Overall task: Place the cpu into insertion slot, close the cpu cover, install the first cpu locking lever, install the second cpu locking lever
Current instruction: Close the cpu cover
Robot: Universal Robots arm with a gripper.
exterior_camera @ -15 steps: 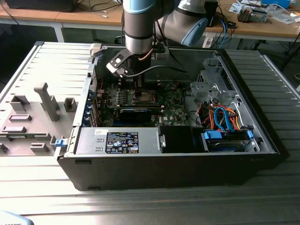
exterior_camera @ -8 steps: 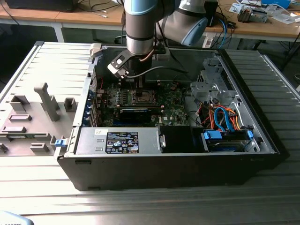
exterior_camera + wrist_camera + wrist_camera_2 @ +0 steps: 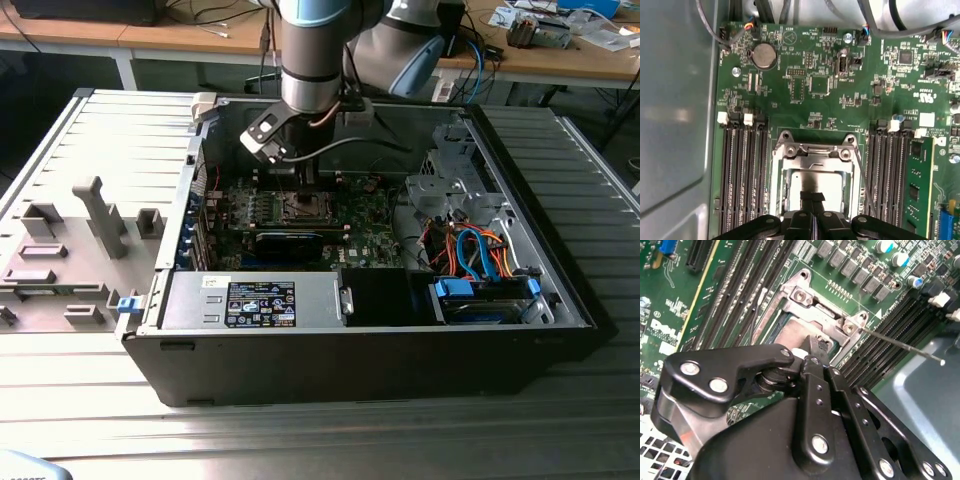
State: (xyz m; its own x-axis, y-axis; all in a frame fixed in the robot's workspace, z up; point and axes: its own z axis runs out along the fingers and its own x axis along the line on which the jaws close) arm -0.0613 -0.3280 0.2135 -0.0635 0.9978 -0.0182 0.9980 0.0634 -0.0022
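The cpu lies flat in its socket, its dull silver top showing through the cut-out of the cpu cover. That cover lies down over it. My gripper hangs over the chip's middle, fingers pressed together with nothing between them. In the second wrist view the gripper tips sit just above the cpu cover. A thin wire locking lever sticks out from the socket corner, raised off the board; it is the locking lever beside the socket. In the exterior view the gripper is inside the open case.
Black memory slots flank the socket, with one green memory module standing close by. The grey case wall rises on one side. A drive cage with orange and blue cables and the power supply crowd the case.
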